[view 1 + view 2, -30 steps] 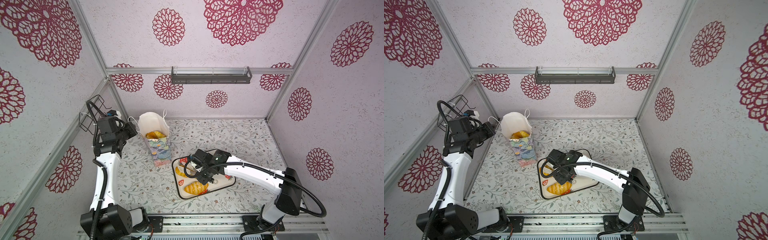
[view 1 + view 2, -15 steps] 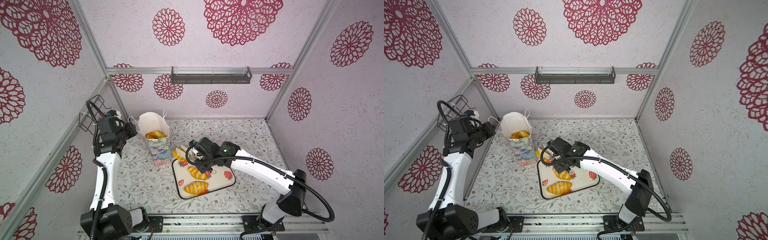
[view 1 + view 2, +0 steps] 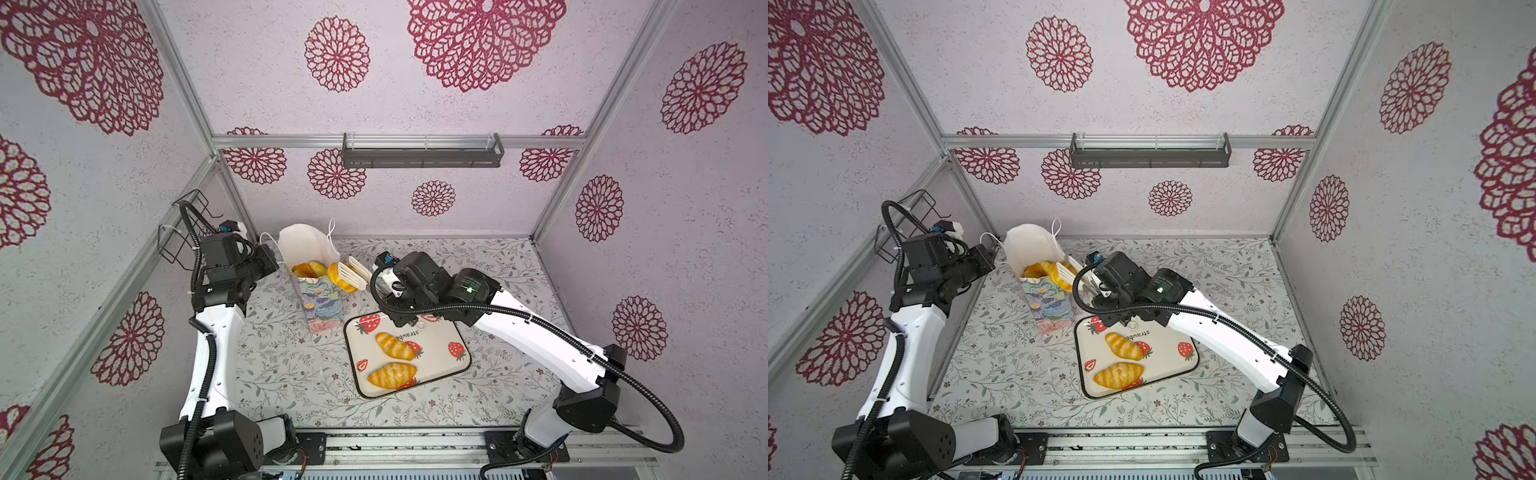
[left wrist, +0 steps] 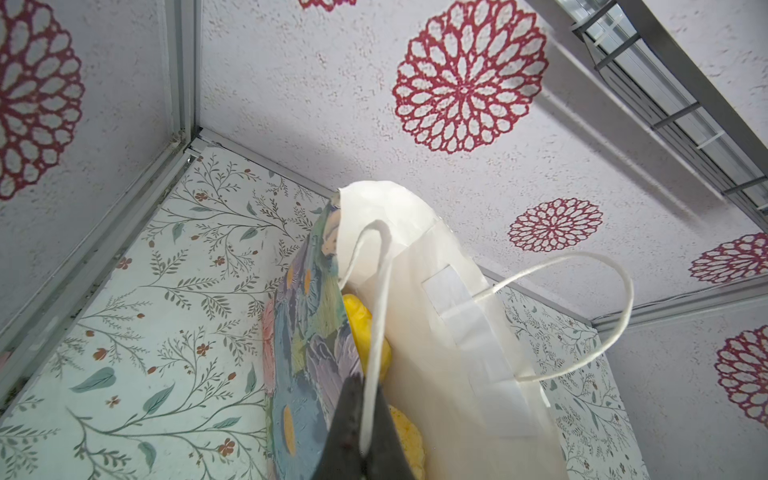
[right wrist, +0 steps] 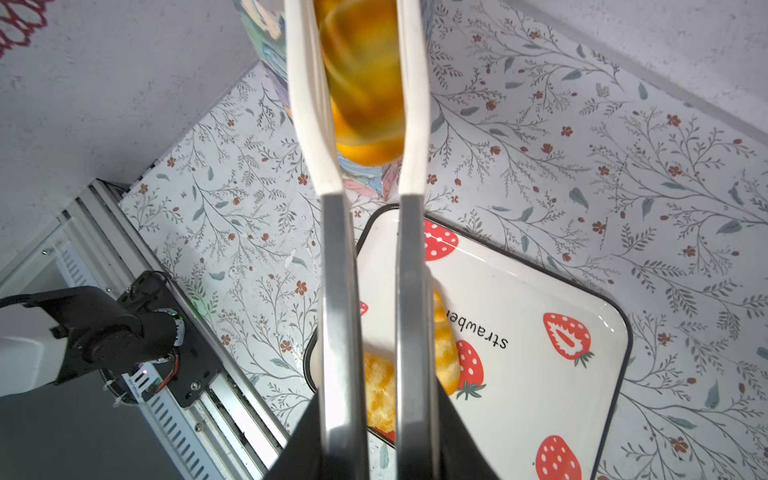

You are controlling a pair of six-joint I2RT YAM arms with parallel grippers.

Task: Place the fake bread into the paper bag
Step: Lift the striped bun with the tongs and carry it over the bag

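Note:
The paper bag [image 3: 320,303] [image 3: 1046,309] stands at the back left with golden bread [image 3: 307,269] [image 4: 361,328] inside it. My left gripper [image 3: 270,259] [image 4: 365,415] is shut on its white cord handle [image 4: 374,332]. My right gripper [image 3: 384,278] [image 5: 376,415] is shut on metal tongs [image 5: 336,270] with white tips. The tongs clamp a glossy orange bread [image 3: 338,277] [image 3: 1059,274] [image 5: 365,83] right at the bag's near rim. In both top views, two striped croissants [image 3: 395,345] [image 3: 392,374] [image 3: 1123,345] lie on the strawberry tray [image 3: 449,332] [image 5: 540,291].
A black wire basket [image 3: 183,224] hangs on the left wall beside my left arm. A grey shelf [image 3: 422,151] is fixed to the rear wall. The arms' mounting rail [image 3: 395,449] runs along the front edge.
My right arm has risen from the tray and swung back and left, carrying the bread in the tongs to the bag's mouth. The left arm has stayed still, holding the handle.

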